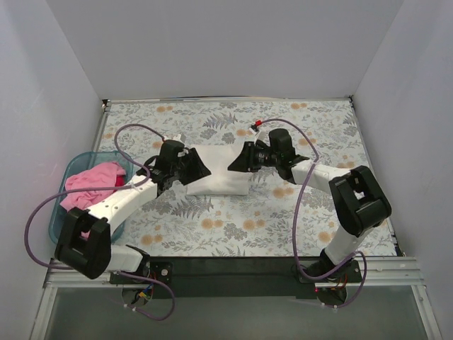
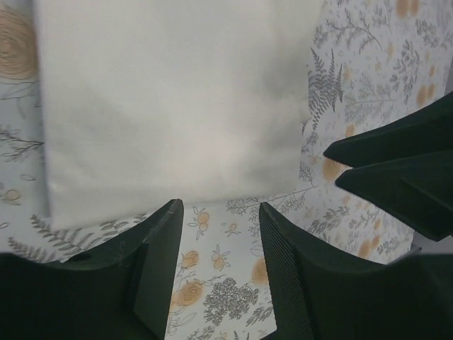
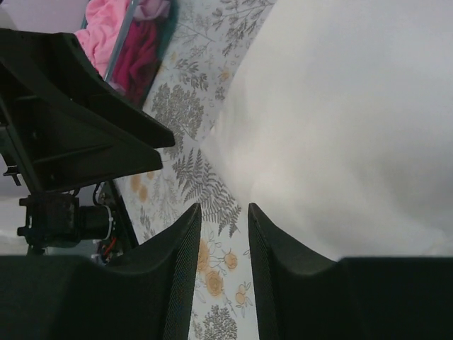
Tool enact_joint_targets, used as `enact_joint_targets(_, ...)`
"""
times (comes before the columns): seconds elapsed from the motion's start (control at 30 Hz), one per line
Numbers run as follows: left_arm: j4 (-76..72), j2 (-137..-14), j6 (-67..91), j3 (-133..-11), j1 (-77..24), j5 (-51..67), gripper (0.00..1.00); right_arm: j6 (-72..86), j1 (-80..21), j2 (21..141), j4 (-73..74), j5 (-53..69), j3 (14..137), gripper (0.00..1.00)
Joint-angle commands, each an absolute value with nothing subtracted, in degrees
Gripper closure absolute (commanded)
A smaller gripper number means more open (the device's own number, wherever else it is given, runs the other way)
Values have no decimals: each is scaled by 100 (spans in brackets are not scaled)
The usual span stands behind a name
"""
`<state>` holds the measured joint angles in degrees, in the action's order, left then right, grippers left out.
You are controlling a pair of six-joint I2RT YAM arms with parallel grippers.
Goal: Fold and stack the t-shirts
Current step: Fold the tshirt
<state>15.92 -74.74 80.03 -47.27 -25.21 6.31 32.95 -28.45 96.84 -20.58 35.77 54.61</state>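
A white t-shirt (image 1: pixel 218 172) lies folded into a neat rectangle on the floral table cloth, at mid table. It fills the upper part of the left wrist view (image 2: pixel 170 106) and the right side of the right wrist view (image 3: pixel 354 120). My left gripper (image 1: pixel 200 168) is at its left edge, open and empty, a little above the cloth (image 2: pixel 216 241). My right gripper (image 1: pixel 236 163) is at its right edge, open and empty (image 3: pixel 223 219). A pink t-shirt (image 1: pixel 92 183) lies crumpled in the teal basket (image 1: pixel 68 176) at the left.
The teal basket stands at the table's left edge, next to my left arm; it also shows in the right wrist view (image 3: pixel 141 49) with dark red fabric inside. White walls close in the table on three sides.
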Motion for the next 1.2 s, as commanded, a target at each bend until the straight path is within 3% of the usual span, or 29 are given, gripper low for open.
enact_joint_targets(0.0,1091,-8049,8226,-4904,-2715,1151,56,3752,-2918,9974,-2486,3647,5046,67)
enact_joint_targets(0.13,686,-8875,8367,-4940,-2821,1371,65,3814,-2865,10686,-2864,3752,4817,71)
enact_joint_targets(0.2,686,-9210,8551,-4721,-2821,1205,77,3815,-2769,11037,-3005,3815,4624,72)
enact_joint_targets(0.33,563,-9387,8710,-4228,-2821,958,83,3657,-2453,11136,-3164,3753,4219,72)
enact_joint_targets(0.47,667,-8905,8701,-4096,-2821,1002,79,3612,-2329,10681,-3120,3849,4113,72)
enact_joint_targets(0.67,1317,-7788,8543,-4368,-2821,493,65,3744,-2329,9994,-3006,3833,4394,71)
enact_joint_targets(0.83,1441,-7532,8525,-4246,-2594,70,65,3762,-2259,10300,-2909,3823,4920,69)
enact_joint_targets(1.07,1169,-8068,8622,-3814,-1943,140,67,3727,-2005,11205,-2918,3648,5124,70)
enact_joint_targets(1.17,1387,-8113,8543,-3946,-1934,255,66,3586,-1978,11032,-2831,3639,5063,70)
